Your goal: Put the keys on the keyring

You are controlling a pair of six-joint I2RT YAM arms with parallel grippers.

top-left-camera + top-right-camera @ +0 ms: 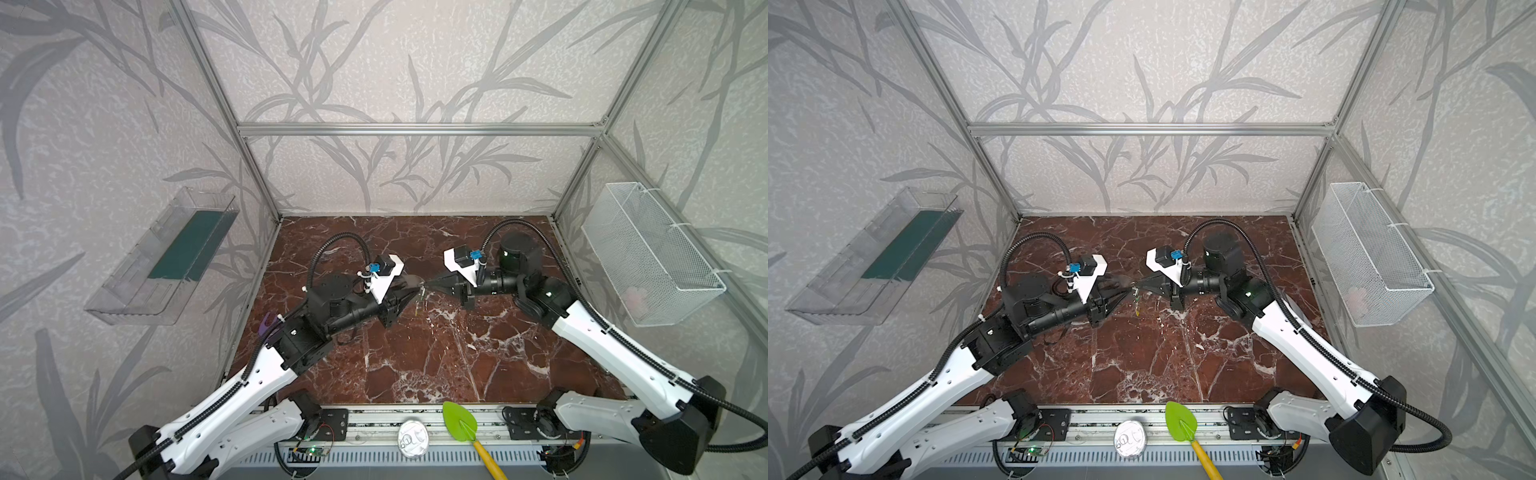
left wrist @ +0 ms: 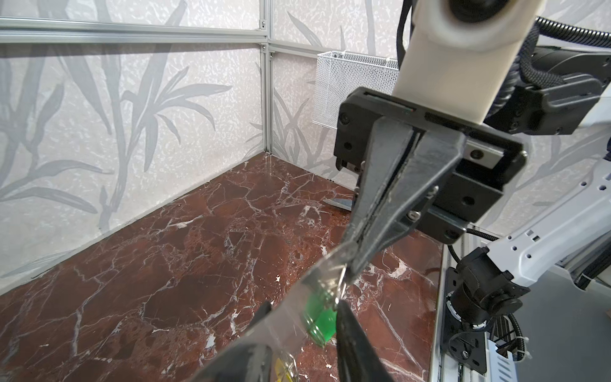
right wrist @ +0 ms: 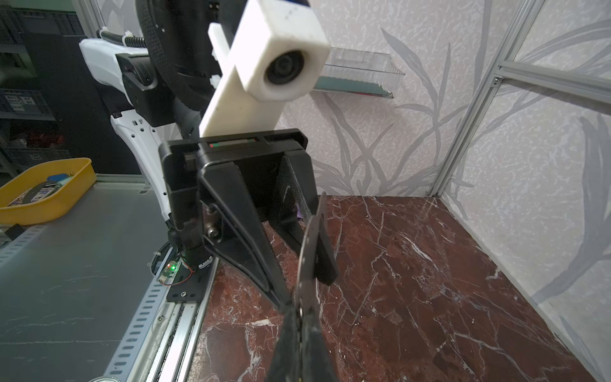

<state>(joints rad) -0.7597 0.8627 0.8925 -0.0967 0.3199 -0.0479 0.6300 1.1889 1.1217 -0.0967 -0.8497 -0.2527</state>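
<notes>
Both grippers meet above the middle of the marble table. My left gripper [image 1: 415, 291] [image 2: 304, 307] is shut on the keyring [image 2: 284, 319], a flat clear plate that spans the gap between its fingers; the right wrist view shows the keyring [image 3: 310, 238] nearly edge-on. My right gripper [image 1: 427, 286] [image 3: 299, 314] is shut on the small metal ring of the green-tagged key [image 2: 319, 319], right at the plate's edge. The yellow-tagged key [image 2: 282, 367] hangs from the plate lower down. In both top views the two tags [image 1: 420, 301] [image 1: 1136, 303] dangle below the fingertips.
A purple fork-shaped toy [image 1: 269, 322] lies by the left arm. A green trowel [image 1: 459, 419] and a round silver lid [image 1: 412, 438] rest on the front rail. A wire basket [image 1: 652, 257] hangs on the right wall, a clear tray [image 1: 166, 257] on the left.
</notes>
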